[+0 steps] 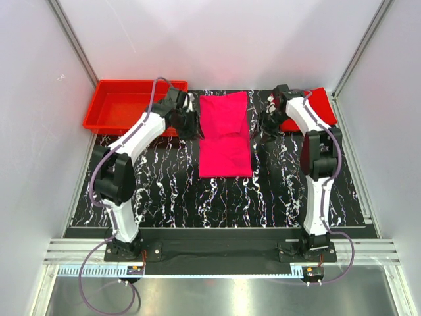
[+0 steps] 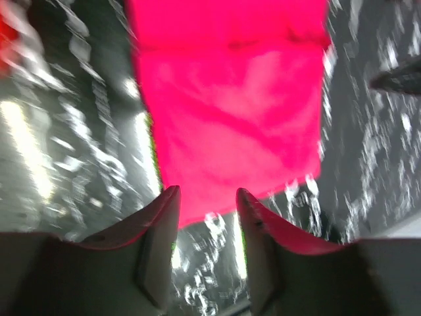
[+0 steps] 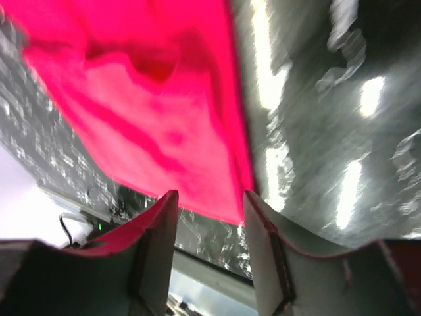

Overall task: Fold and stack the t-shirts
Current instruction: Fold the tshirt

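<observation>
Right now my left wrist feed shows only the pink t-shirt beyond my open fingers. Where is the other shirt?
Observer: The red t-shirt lies at the far right corner of the table, apart from the pink t-shirt.
Operator: What is the right gripper doing?
Observer: The right gripper is at the pink t-shirt's right edge, fingers apart, holding nothing.
Operator: Anything on my side?
Observer: A red plastic tray sits at the far left corner, on the far side of the left gripper from the pink t-shirt.
</observation>
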Robot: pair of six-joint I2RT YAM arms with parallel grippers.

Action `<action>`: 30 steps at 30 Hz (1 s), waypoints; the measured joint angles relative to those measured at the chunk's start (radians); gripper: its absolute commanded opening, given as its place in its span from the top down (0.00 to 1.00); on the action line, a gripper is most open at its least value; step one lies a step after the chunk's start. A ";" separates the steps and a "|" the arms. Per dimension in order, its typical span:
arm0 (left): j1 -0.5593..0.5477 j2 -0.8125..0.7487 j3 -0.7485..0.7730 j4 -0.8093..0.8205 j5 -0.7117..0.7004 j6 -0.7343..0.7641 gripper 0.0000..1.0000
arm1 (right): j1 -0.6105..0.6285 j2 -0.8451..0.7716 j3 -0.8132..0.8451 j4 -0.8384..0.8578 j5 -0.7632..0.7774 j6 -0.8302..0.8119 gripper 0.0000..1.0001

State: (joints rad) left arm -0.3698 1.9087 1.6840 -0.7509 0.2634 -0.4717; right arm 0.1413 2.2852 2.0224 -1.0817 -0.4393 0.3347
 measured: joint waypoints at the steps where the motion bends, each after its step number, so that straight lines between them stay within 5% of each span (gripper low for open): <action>1: -0.011 -0.030 -0.054 0.026 0.027 -0.006 0.59 | 0.009 -0.042 -0.059 0.009 -0.008 0.002 0.51; 9: -0.087 0.048 -0.206 0.091 0.073 -0.030 0.60 | 0.138 -0.163 -0.377 0.173 -0.089 0.048 0.63; 17: -0.092 0.100 -0.304 0.117 0.016 -0.009 0.60 | 0.154 -0.166 -0.583 0.304 -0.115 0.080 0.65; 30: -0.324 -0.327 -0.866 0.286 0.029 -0.144 0.60 | 0.295 -0.553 -1.171 0.492 -0.180 0.180 0.61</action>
State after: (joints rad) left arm -0.6937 1.5814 0.8181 -0.4644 0.2920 -0.6155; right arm 0.4366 1.7321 0.8516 -0.5892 -0.6189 0.5144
